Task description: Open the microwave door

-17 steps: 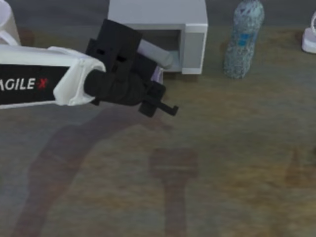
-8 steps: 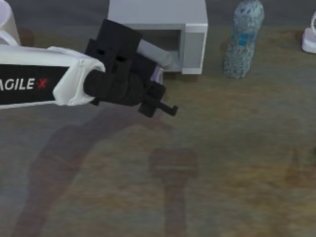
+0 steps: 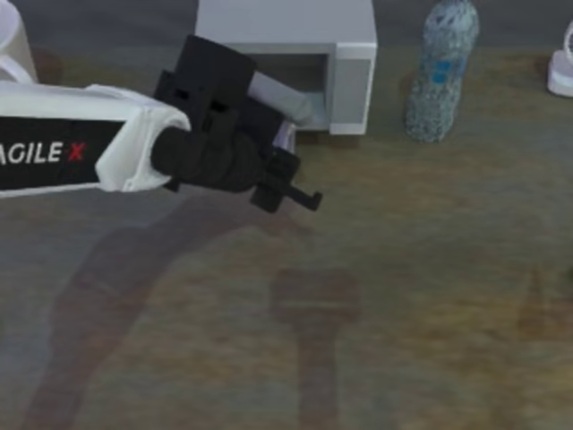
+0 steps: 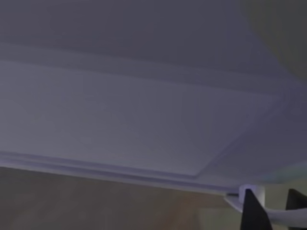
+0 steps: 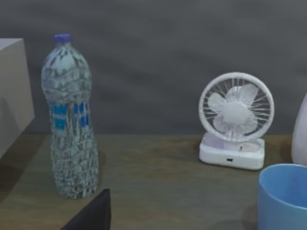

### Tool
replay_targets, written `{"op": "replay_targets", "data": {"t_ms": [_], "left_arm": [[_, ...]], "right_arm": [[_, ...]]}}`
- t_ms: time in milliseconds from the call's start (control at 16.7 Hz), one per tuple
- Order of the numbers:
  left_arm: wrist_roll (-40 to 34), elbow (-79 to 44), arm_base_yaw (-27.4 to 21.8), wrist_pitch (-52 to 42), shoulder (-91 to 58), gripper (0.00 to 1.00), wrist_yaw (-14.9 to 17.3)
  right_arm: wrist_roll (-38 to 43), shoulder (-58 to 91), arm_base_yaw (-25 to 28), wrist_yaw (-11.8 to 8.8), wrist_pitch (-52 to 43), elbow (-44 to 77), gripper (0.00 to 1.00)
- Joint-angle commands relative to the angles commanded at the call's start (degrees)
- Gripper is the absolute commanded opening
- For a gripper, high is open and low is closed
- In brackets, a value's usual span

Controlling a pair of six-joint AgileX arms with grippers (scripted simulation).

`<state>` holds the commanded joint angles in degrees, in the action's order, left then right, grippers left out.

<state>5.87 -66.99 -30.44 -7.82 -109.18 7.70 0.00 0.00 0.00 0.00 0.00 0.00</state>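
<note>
The light-grey microwave (image 3: 286, 22) stands at the table's far edge, its grey control panel (image 3: 351, 85) on the right front. The microwave door (image 3: 285, 97) is swung partly outward, and the cavity shows behind it. My left gripper (image 3: 286, 159) reaches in from the left at the door's free edge. In the left wrist view the door (image 4: 120, 120) fills the picture, and my left gripper (image 4: 273, 213) is shut on the white handle strip (image 4: 288, 216). My right arm is outside the top view; one dark finger (image 5: 91, 215) shows in the right wrist view.
A water bottle (image 3: 440, 72) stands right of the microwave, also shown as the bottle (image 5: 71, 120). A small white fan (image 5: 235, 122) sits at the far right, with a blue cup (image 5: 283, 196) nearer. A white object (image 3: 13, 45) is at the far left.
</note>
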Motion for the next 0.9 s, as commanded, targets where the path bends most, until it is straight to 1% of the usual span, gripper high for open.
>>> {"op": "replay_targets", "data": {"t_ms": [120, 540, 900], "left_arm": [[0.69, 0.29, 0.34, -0.12, 0.16, 0.0, 0.46], [5.58, 1.83, 2.62, -0.46, 1.72, 0.0, 3.94], [5.77, 1.89, 2.69, -0.47, 1.78, 0.0, 4.07]], "right_arm": [[0.0, 0.0, 0.0, 0.0, 0.0, 0.0, 1.0], [0.0, 0.0, 0.0, 0.0, 0.0, 0.0, 1.0], [0.0, 0.0, 0.0, 0.0, 0.0, 0.0, 1.0]]}}
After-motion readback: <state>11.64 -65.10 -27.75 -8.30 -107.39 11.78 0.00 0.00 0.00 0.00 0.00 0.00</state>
